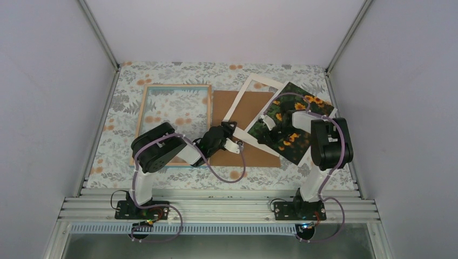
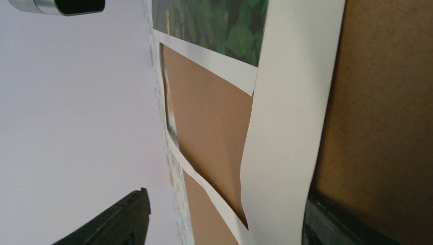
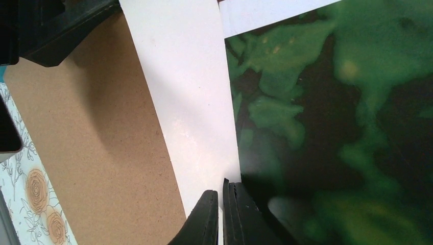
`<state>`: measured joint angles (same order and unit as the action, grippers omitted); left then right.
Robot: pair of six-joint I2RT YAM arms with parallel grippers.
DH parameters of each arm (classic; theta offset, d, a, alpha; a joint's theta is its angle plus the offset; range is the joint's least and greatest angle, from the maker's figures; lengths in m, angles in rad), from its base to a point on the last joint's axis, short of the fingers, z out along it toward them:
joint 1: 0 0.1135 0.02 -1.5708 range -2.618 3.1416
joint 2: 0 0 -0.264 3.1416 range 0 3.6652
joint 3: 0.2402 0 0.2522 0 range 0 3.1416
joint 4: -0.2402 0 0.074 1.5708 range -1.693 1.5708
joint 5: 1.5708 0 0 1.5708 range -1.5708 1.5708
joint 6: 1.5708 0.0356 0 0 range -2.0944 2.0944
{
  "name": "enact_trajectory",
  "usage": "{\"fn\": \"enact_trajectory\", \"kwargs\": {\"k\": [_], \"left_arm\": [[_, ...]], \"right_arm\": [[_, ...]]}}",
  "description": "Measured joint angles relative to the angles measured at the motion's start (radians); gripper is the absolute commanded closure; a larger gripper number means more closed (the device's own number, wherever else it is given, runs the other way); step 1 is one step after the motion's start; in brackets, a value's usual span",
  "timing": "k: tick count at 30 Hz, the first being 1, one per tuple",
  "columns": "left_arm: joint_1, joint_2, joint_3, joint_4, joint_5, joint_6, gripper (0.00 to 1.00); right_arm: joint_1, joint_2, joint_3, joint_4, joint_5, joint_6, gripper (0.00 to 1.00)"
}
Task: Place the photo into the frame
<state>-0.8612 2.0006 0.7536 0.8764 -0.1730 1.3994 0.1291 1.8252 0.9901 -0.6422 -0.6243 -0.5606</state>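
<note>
The frame, with light wood edges, lies flat at the left. The sunflower photo lies at the right, overlapping the right strip of the white mat. In the right wrist view, dark green fills the photo. My right gripper is shut, its tips standing on the line where the photo's left edge meets the mat. I see nothing held between them. My left gripper is open. The mat's strip bows up between its fingers.
The brown backing board lies between frame and photo, under the mat; it also shows in the left wrist view and the right wrist view. A floral cloth covers the table. White walls close in the back and sides.
</note>
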Motion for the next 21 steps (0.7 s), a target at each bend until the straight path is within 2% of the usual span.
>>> {"fn": "enact_trajectory", "kwargs": {"k": [4, 8, 13, 15, 17, 21], "left_arm": [[0.0, 0.025, 0.021, 0.007, -0.002, 0.013, 0.46], [0.0, 0.033, 0.022, 0.023, 0.003, 0.031, 0.53], [0.0, 0.034, 0.023, 0.031, 0.008, 0.035, 0.72], [0.0, 0.039, 0.03, 0.032, 0.004, 0.037, 0.77], [0.0, 0.048, 0.042, 0.034, -0.001, 0.039, 0.85], [-0.001, 0.053, 0.048, 0.046, -0.004, 0.055, 0.97]], "right_arm": [[0.0, -0.003, -0.004, 0.007, -0.001, -0.008, 0.93], [0.0, -0.004, -0.005, 0.008, -0.002, -0.011, 0.93], [0.0, -0.004, -0.005, 0.008, -0.004, -0.012, 0.91], [0.0, -0.004, -0.005, 0.008, -0.007, -0.013, 0.9], [0.0, -0.005, -0.005, 0.007, -0.011, -0.015, 0.86], [0.001, -0.01, -0.002, -0.01, -0.032, -0.023, 0.68]]}}
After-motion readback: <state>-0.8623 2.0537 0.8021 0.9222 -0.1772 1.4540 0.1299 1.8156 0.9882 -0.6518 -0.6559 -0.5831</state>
